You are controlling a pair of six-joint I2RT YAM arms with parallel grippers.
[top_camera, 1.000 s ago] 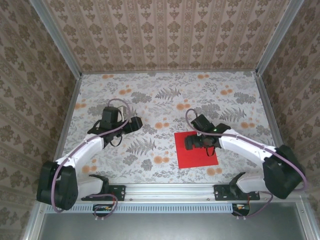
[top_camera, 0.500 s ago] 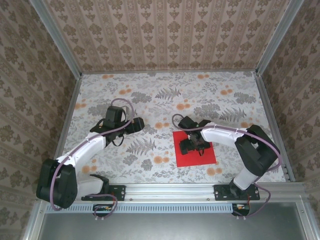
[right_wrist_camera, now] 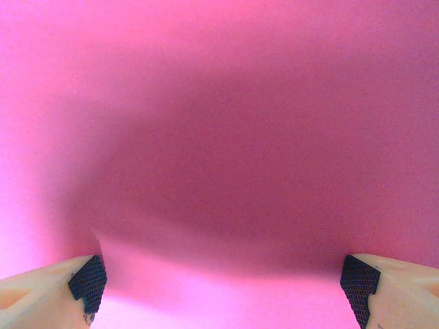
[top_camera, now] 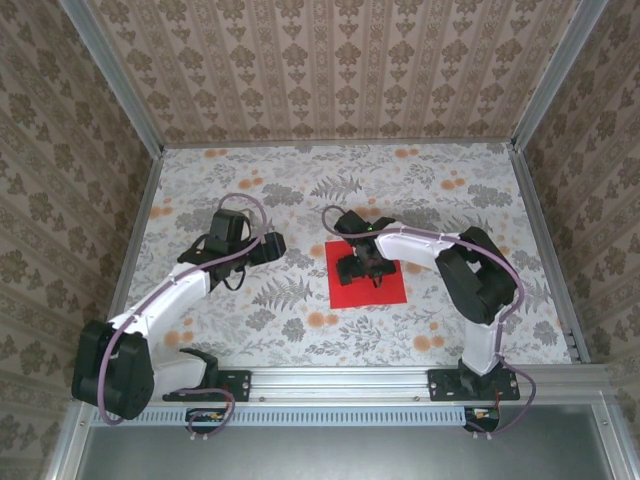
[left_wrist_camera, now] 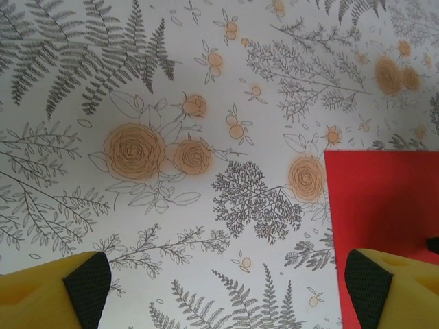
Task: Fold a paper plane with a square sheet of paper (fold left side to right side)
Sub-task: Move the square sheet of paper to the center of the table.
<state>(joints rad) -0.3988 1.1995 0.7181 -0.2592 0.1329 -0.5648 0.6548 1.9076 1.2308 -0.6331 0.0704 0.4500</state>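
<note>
The square sheet of paper, bright red, lies flat on the flowered tabletop right of centre. My right gripper is down on the sheet's upper left part, open, its two fingertips spread wide against the red surface. In the right wrist view the right gripper has nothing between its pads. My left gripper hovers open over bare tabletop just left of the sheet. In the left wrist view the left gripper is wide open, and the sheet's left edge reaches its right fingertip.
Patterned walls close the table on the left, back and right. A metal rail with both arm bases runs along the near edge. Open flowered tabletop lies behind and in front of the sheet.
The right gripper has slid left and slightly back with the red sheet under it, bringing the sheet close to the left gripper. The left arm has barely moved.
</note>
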